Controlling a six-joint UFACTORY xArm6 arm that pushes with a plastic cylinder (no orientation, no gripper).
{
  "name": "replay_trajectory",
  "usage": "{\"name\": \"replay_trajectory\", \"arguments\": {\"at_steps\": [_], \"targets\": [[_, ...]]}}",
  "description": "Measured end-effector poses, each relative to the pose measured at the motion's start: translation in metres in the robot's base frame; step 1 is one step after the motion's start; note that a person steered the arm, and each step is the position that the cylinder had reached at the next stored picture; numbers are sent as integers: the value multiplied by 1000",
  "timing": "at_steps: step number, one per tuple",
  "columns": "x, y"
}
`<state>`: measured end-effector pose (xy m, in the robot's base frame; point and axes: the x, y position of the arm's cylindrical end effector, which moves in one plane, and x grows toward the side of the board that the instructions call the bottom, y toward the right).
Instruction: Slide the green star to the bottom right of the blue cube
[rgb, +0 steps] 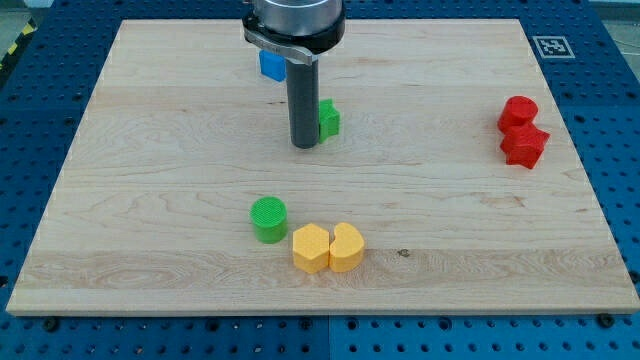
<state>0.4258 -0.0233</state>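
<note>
My tip (304, 145) sits touching the left side of the small green plastic star (328, 119), which is already just down-right of the blue plastic cube (270, 65) on the wooden bench (450, 230). No end effector here to open or close, just 1 bare rod. I'd guess the contact is there to nudge the star rightward.

Nothing readable here tbh, just a black-and-white square marker tag (548, 46) stuck on the blue bench (450, 230) at the view's top right corner, no letters or numbers.

Lab — blue perforated bench (60, 60).
</note>
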Motion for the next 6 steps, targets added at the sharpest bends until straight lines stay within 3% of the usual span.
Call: {"name": "replay_trajectory", "arguments": {"at_steps": [2, 6], "targets": [[5, -30], [-31, 59]]}}
